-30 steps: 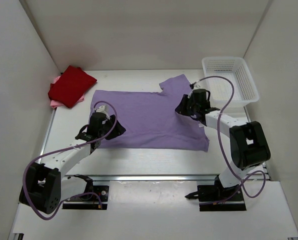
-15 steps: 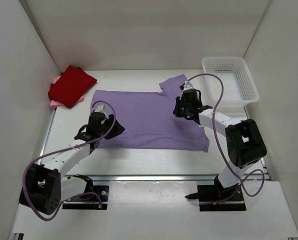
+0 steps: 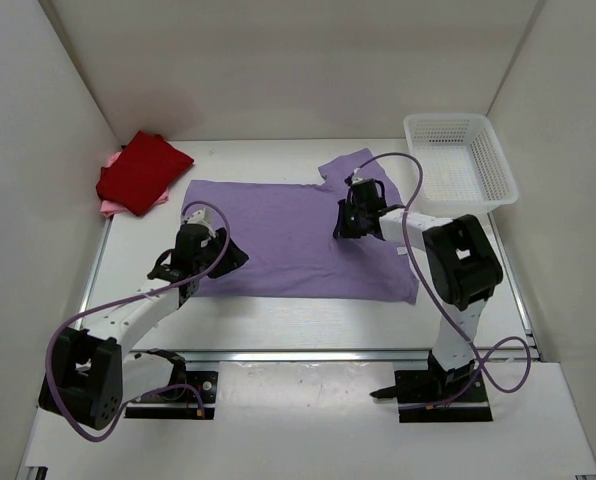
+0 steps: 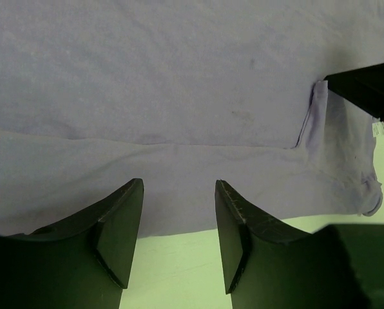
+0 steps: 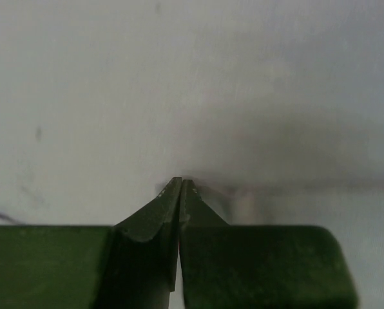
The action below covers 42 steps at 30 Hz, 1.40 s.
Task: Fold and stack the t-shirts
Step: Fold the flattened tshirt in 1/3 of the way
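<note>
A lavender t-shirt (image 3: 298,235) lies spread flat on the table, its near hem showing in the left wrist view (image 4: 179,77). My left gripper (image 3: 230,258) hovers at the shirt's near left edge; its jaws (image 4: 179,183) are open with only cloth and table beneath them. My right gripper (image 3: 341,228) is over the shirt's right part, below the collar. Its fingers (image 5: 181,180) are shut tip to tip against the cloth, with a fold of it pinched up at their tips. At the back left lies a folded dark red t-shirt (image 3: 143,170) on top of a pink t-shirt (image 3: 109,208).
A white mesh basket (image 3: 448,120) stands at the back right, beside the shirt's right sleeve (image 3: 353,165). White walls close in the table on the left, back and right. Purple cables loop from both arms.
The right gripper has slid left, from the shirt's right side toward its middle, and its jaws have closed. The left arm and the shirts have not moved.
</note>
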Available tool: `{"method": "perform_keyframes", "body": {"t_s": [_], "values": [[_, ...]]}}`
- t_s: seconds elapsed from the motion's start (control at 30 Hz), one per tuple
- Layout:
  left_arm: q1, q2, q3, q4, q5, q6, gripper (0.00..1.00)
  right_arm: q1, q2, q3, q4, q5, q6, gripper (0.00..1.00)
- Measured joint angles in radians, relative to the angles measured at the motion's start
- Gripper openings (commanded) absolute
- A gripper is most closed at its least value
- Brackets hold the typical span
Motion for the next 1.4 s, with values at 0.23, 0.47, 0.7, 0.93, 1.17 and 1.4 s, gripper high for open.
{"method": "perform_keyframes", "body": {"t_s": [0.23, 0.47, 0.7, 0.93, 1.17, 1.4], "values": [[0.028, 0.000, 0.001, -0.003, 0.029, -0.004, 0.57, -0.059, -0.023, 0.023, 0.023, -0.040, 0.041, 0.15], [-0.137, 0.062, 0.029, 0.011, 0.025, -0.010, 0.41, -0.041, -0.432, -0.223, 0.101, -0.007, 0.065, 0.00], [-0.179, 0.192, 0.033, 0.010, 0.024, -0.007, 0.41, 0.129, -0.488, -0.437, 0.092, -0.013, 0.068, 0.00], [-0.142, 0.203, -0.015, 0.043, 0.008, -0.003, 0.42, 0.174, -0.447, -0.504, 0.087, 0.002, 0.065, 0.01], [-0.085, 0.177, -0.087, 0.098, 0.045, -0.010, 0.46, 0.202, -0.463, -0.576, 0.124, 0.045, 0.064, 0.00], [-0.078, 0.022, -0.191, 0.057, 0.072, -0.019, 0.46, 0.263, -0.578, -0.677, 0.119, 0.022, 0.100, 0.00]]}}
